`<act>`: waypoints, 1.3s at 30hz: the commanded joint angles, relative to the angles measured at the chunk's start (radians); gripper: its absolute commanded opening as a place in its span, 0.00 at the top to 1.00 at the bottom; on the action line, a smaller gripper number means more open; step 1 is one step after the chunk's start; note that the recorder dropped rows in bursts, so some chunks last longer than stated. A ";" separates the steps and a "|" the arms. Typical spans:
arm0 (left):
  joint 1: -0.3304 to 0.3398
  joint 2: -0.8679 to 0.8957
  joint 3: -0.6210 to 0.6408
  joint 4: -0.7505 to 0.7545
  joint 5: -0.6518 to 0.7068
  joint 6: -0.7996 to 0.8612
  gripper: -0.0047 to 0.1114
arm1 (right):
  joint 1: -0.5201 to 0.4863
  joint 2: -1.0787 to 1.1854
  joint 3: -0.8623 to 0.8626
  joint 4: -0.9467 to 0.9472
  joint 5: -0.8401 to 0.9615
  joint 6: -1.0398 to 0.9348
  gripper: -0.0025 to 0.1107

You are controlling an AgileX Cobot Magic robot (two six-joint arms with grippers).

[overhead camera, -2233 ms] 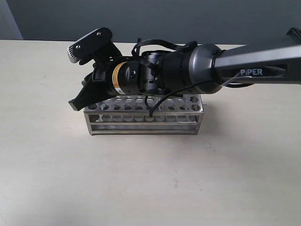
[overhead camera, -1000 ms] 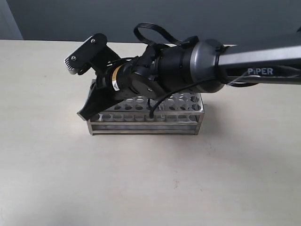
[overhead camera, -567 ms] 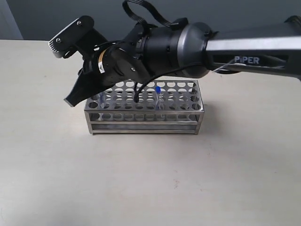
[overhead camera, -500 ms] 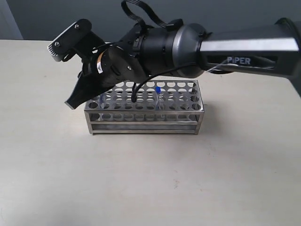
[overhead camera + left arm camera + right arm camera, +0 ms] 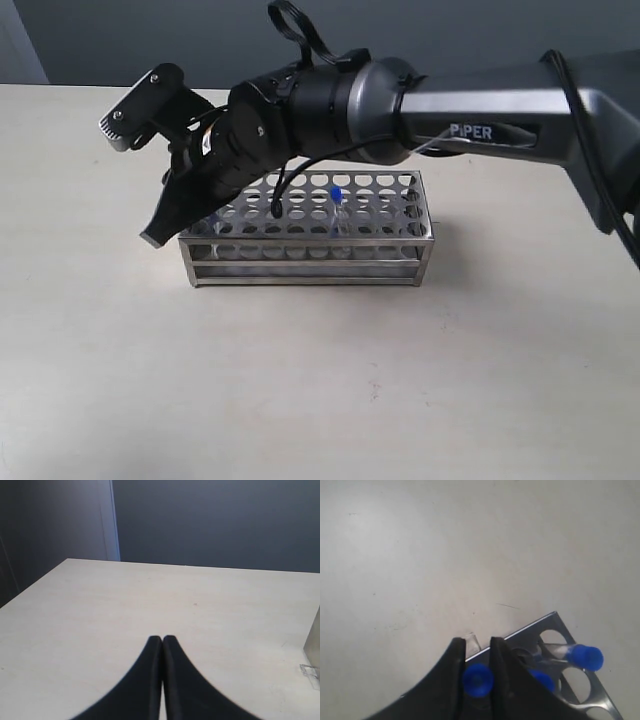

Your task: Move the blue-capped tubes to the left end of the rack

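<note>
Right gripper [image 5: 476, 641] reaches across to the left end of the rack [image 5: 310, 247], tilted so that its tips point down and leftward, just past the rack's left edge. Its fingers [image 5: 450, 672] stand a narrow gap apart, and the blue cap of a first tube [image 5: 477, 680] sits in that gap partway along them; whether they press on it or only straddle it I cannot tell. Close beside it a second tube [image 5: 542, 681] and a third tube [image 5: 585, 657] stand in holes at the same left end, the second partly hidden by a finger. A fourth tube [image 5: 337, 197] stands upright about midway along the rack, well apart from those three. The rack rests on a pale table [image 5: 320, 390], long side toward the near edge. Left gripper [image 5: 162, 638] hangs over the table with its fingers pressed together, one end of the rack just showing at the edge of its view
</note>
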 commanded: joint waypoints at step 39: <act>-0.009 -0.004 0.003 -0.004 0.002 -0.001 0.96 | -0.012 -0.038 -0.175 -0.248 0.224 0.177 0.54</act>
